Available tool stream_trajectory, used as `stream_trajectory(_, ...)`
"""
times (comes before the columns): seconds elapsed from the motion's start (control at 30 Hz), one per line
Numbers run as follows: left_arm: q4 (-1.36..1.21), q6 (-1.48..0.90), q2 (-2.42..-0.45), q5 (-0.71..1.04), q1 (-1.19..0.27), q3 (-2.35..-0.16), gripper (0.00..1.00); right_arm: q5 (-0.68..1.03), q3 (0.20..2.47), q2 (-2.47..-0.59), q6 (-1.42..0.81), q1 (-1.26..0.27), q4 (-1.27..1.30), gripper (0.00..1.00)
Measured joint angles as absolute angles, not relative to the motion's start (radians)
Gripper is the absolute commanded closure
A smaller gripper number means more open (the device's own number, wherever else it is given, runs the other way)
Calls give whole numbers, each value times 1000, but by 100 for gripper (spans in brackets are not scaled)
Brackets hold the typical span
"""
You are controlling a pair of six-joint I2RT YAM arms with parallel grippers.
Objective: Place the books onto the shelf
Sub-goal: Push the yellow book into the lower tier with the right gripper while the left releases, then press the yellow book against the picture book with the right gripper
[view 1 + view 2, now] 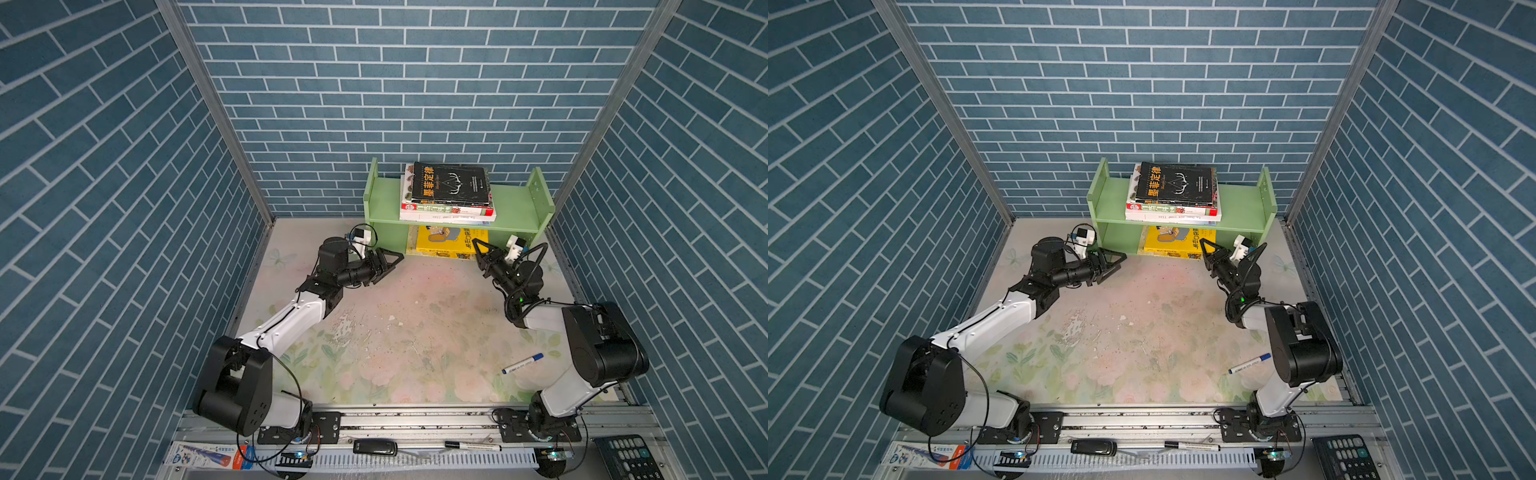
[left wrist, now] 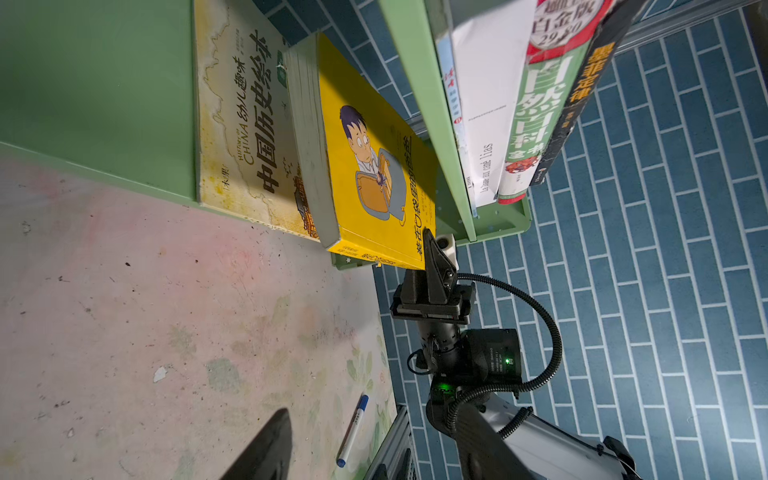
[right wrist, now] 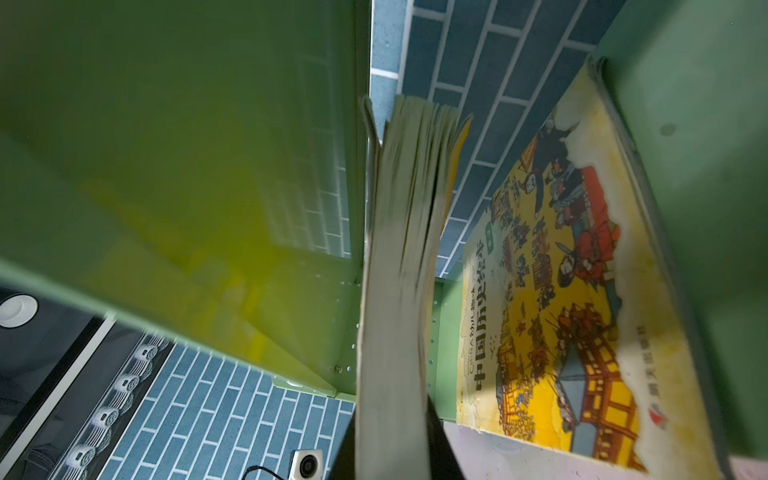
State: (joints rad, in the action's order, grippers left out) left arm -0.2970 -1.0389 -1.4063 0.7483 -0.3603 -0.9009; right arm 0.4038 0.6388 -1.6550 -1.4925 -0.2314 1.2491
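- Nearest the lens, the front rail (image 1: 415, 419) holds clutter outside my task: a pack (image 1: 208, 456), a black gadget (image 1: 375, 447), a marker (image 1: 473, 446), a keypad (image 1: 627, 457).
- My left gripper (image 1: 395, 262) hangs well above the mat (image 1: 415, 332), just beside the left end of the shelf (image 1: 515, 203), jaws apart and empty; parked there, I judge, to leave the right arm room.
- Four books (image 1: 449, 210) lie stacked flat on the top tier, the black book (image 1: 451, 183) uppermost; that tier looks done.
- On the lower tier the history book (image 2: 241, 137) lies flat, and the cartoon book (image 1: 442, 241) rests tilted over it, its near end out past the front edge.
- My right gripper (image 1: 478, 247) is pinched narrow on that near corner, pages between the jaws; gripping at the edge lets me push the book in without my wrist meeting the upper board.
- I reckon this is the last book: slide it deeper, lower it, let go.
- A pen (image 1: 522, 363) lies on the mat by my right arm, well apart from the shelf; it is no book, so I leave it.
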Motion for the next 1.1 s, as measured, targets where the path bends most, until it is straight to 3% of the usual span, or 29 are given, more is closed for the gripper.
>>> stream_trajectory(0.5, -297, -1040, -1406, 736, -360, -886, 35, 400, 683, -1648, -1340, -269, 1014, 100)
stream_trajectory(1.1, -297, -1042, -1406, 733, -360, -872, 35, 340, 710, -1647, -1300, -283, 1004, 100)
